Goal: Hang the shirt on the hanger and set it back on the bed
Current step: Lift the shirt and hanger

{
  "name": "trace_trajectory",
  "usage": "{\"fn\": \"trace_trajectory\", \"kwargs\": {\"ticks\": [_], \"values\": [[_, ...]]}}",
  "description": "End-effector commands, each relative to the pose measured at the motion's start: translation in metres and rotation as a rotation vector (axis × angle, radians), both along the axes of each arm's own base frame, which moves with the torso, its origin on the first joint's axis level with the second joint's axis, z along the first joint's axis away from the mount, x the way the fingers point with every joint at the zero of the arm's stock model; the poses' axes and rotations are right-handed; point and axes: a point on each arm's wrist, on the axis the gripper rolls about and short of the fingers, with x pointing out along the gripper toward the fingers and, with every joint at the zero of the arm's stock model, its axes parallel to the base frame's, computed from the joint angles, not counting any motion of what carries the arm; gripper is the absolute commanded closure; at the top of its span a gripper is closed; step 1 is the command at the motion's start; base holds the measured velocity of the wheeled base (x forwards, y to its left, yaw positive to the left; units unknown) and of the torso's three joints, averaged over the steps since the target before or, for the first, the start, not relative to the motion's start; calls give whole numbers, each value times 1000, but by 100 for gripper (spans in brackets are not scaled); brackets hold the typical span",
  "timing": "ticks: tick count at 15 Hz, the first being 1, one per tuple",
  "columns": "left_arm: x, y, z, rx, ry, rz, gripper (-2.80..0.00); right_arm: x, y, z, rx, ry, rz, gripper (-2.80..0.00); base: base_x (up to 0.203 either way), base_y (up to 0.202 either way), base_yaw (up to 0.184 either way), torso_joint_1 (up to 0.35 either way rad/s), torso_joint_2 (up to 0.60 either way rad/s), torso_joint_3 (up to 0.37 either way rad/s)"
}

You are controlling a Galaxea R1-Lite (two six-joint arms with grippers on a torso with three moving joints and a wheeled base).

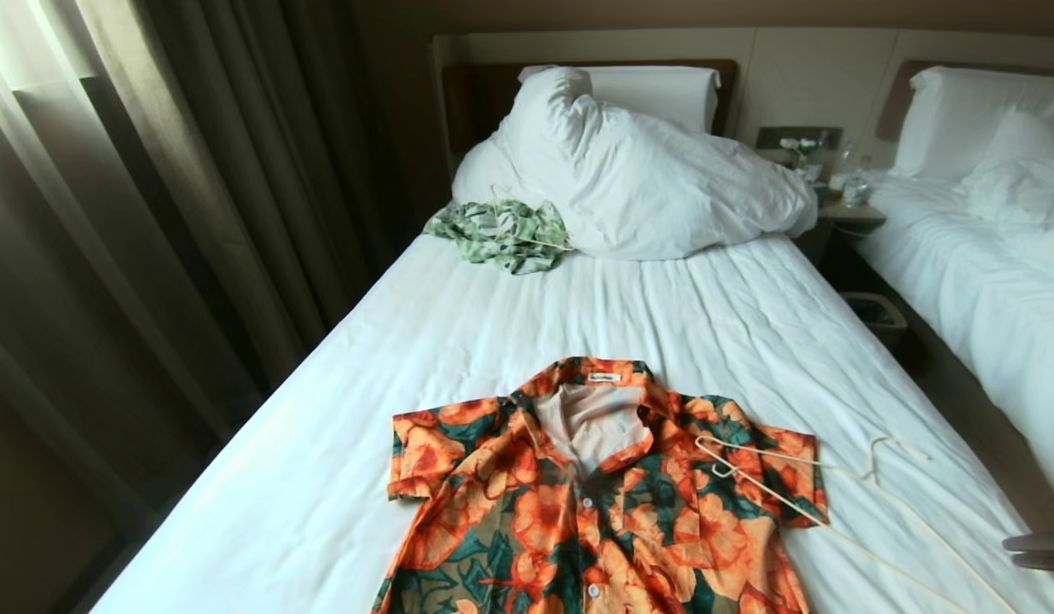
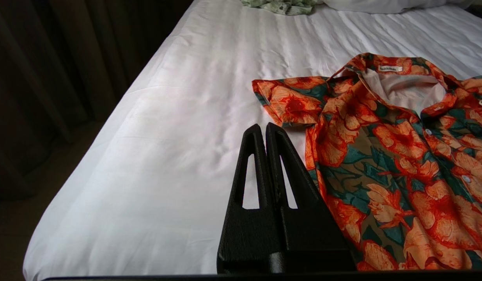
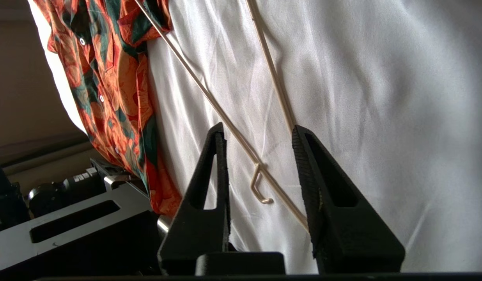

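The shirt (image 1: 595, 503), orange flowers on dark green, lies flat and collar-up on the bed (image 1: 408, 358). The thin cream hanger (image 1: 800, 503) rests with one end on the shirt's right shoulder, its hook (image 1: 885, 452) on the sheet. My right gripper (image 1: 1039, 550) pokes in at the right edge, just past the hanger. In the right wrist view it (image 3: 258, 127) is open and hovers over the sheet (image 3: 381, 117). The hanger's bar (image 3: 209, 98) and small notch (image 3: 257, 183) lie between the fingers, untouched, beside the shirt (image 3: 108, 78). My left gripper (image 2: 263, 127) is shut and empty, left of the shirt (image 2: 401, 164).
A pale green-and-white shirt (image 1: 503, 234) with its own hanger lies by the bunched duvet (image 1: 646, 179) and pillow (image 1: 663, 89). Dark curtains (image 1: 152, 213) hang along the left. A nightstand (image 1: 842, 205), a wastebasket (image 1: 872, 314) and a second bed (image 1: 987, 256) stand to the right.
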Motion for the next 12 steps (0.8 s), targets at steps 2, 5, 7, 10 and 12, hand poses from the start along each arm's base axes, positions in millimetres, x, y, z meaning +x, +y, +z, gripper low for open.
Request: {"fn": "trace_trajectory", "kwargs": {"ticks": [2, 5, 7, 10, 12], "values": [[0, 0, 0, 0, -1, 1, 0, 4, -1, -11, 21, -23, 45, -280, 0, 0, 0, 0, 0, 0], [0, 0, 0, 0, -1, 0, 0, 15, 0, -13, 36, -50, 110, -280, 0, 0, 0, 0, 0, 0], [0, 0, 0, 0, 0, 0, 0, 25, 9, -9, 31, -79, 167, -280, 0, 0, 0, 0, 0, 0], [0, 0, 0, 0, -1, 0, 0, 36, 22, -4, 20, -116, 228, -280, 0, 0, 0, 0, 0, 0], [0, 0, 0, 0, -1, 0, 0, 37, 23, -5, 41, -147, 227, -280, 0, 0, 0, 0, 0, 0]]}}
